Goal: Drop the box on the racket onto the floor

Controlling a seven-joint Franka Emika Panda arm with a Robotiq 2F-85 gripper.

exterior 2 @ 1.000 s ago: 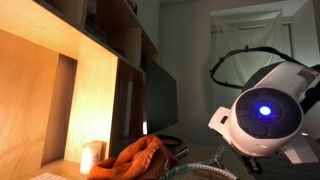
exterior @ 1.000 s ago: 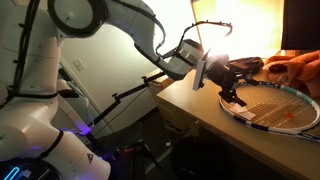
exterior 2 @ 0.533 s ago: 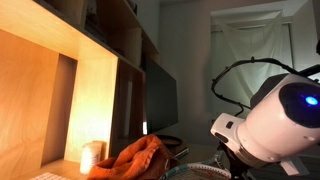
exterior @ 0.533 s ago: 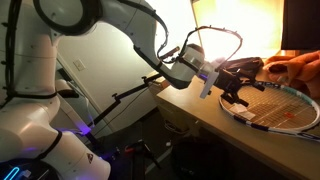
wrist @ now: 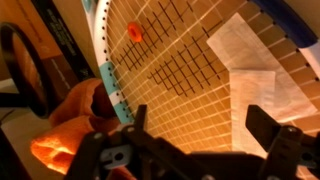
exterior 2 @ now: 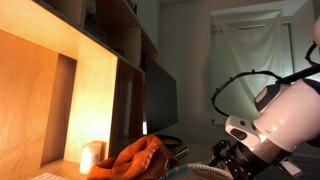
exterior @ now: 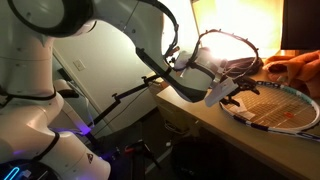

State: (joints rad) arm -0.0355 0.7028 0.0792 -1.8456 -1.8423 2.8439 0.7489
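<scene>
The racket [exterior: 278, 106] lies on the wooden desk [exterior: 200, 122], its head toward my gripper. In the wrist view its strings [wrist: 185, 60] fill the frame, with a white and pale blue rim [wrist: 106, 78] and an orange damper [wrist: 133, 32]. My gripper [exterior: 236, 90] hovers just over the near end of the racket head. Its jaws [wrist: 205, 130] are open and nothing is between them. A pale flat sheet [wrist: 255, 70] shows at the strings on the right. I cannot make out the small carton box. The dark floor [exterior: 135, 152] lies below the desk edge.
An orange cloth [exterior: 297, 66] lies beside the racket, also in the wrist view [wrist: 75, 125] and an exterior view [exterior 2: 140, 158]. A bright lamp glow lights the wall behind. A small pale cup [exterior 2: 92, 155] stands by wooden shelves. A dark stand [exterior: 125, 97] leans beside the desk.
My gripper has moved right and down over the racket head, tilting forward. The arm's wrist swung down with it in both exterior views. The racket has not moved.
</scene>
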